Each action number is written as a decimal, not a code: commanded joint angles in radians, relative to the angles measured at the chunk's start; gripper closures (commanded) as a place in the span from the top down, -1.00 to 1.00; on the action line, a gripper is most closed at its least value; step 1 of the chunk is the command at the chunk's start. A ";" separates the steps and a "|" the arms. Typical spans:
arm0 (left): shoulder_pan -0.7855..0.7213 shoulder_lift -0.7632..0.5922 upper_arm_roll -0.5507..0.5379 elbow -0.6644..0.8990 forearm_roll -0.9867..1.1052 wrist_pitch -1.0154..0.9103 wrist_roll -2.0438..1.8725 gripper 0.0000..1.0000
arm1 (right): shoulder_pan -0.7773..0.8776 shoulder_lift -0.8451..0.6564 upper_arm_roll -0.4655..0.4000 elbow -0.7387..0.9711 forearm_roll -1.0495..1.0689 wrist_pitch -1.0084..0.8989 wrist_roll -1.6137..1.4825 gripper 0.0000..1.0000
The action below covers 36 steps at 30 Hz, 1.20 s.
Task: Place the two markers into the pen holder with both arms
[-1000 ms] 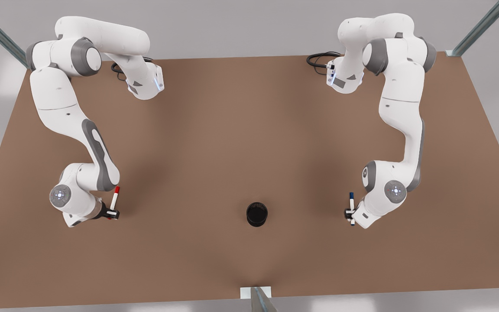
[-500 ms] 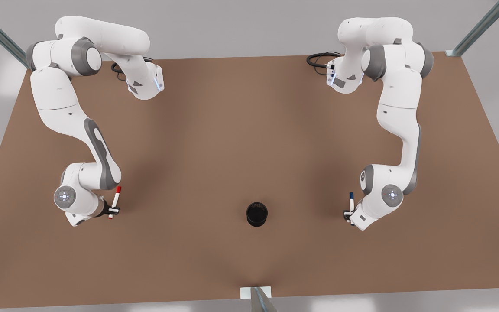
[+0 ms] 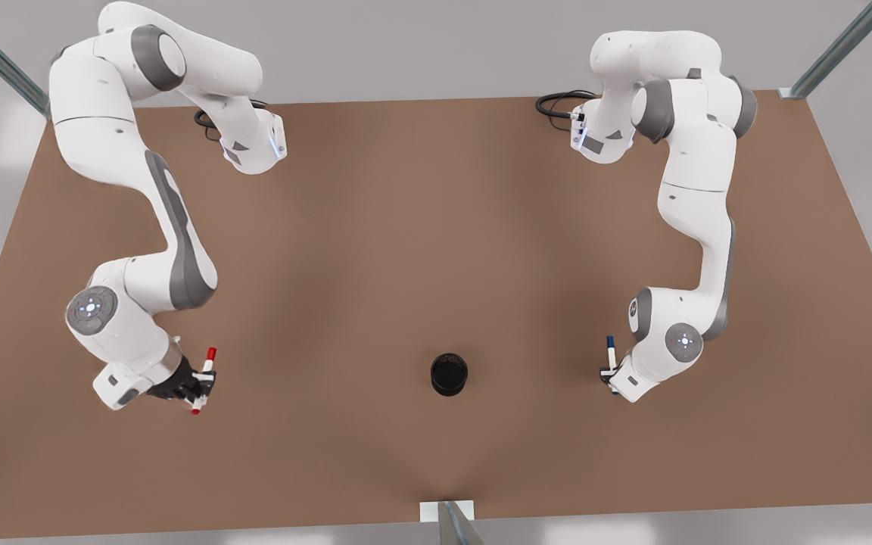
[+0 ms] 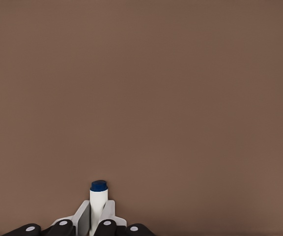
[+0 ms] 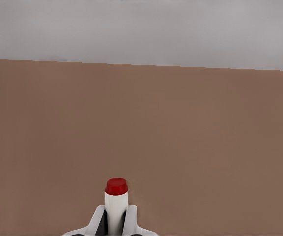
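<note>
Right tool (image 3: 197,386), on the front view's left, is clamped on the red marker (image 3: 203,381) mid-barrel; the wrist view has the red cap (image 5: 116,186) poking out between the pads (image 5: 130,216). The marker sits tilted, cap end twd the far side, red tip on the near side. Left tool (image 3: 608,374), on the front view's right, is clamped on the blue marker (image 3: 611,356), blue cap (image 4: 98,186) sticking up past the pads (image 4: 82,219). Pen holder (image 3: 449,373) stands upright approx between the two tools, well apart from both, nothing in it yet as far as I can tell.

Risks, my read: the holder is shorter than a marker, so a tilted drop could catch the rim & tip the cup over. Grip is narrow on a smooth round barrel, so a fast swing may let a marker pivot or slide in the pads. Both arms head for one small opening, so if they arrive together the tools could clash over the cup. One at a time looks safer. Whether the blue one hangs straight, can't tell from here.

Tabletop (image 3: 421,227) is plain brown, flat, matte. Black cables (image 3: 557,102) coil near the arm bases at the far edge. Metal frame struts (image 3: 837,49) at the corners, a bracket (image 3: 447,513) at the near edge, pale grey room beyond.
</note>
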 commanded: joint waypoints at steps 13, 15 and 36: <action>-0.009 -0.187 -0.012 0.117 -0.188 -0.309 0.000 -0.57 | 0.070 0.106 0.284 0.049 -0.026 0.553 -0.050 -0.57; -0.011 -0.184 -0.040 0.142 -0.226 -0.307 -0.003 -0.57 | 0.173 0.187 0.250 0.078 -0.072 0.713 -0.059 -0.57; -0.009 -0.121 -0.065 0.160 -0.256 -0.220 0.006 -0.57 | 0.701 0.520 -0.184 0.271 0.065 1.259 -0.039 -0.57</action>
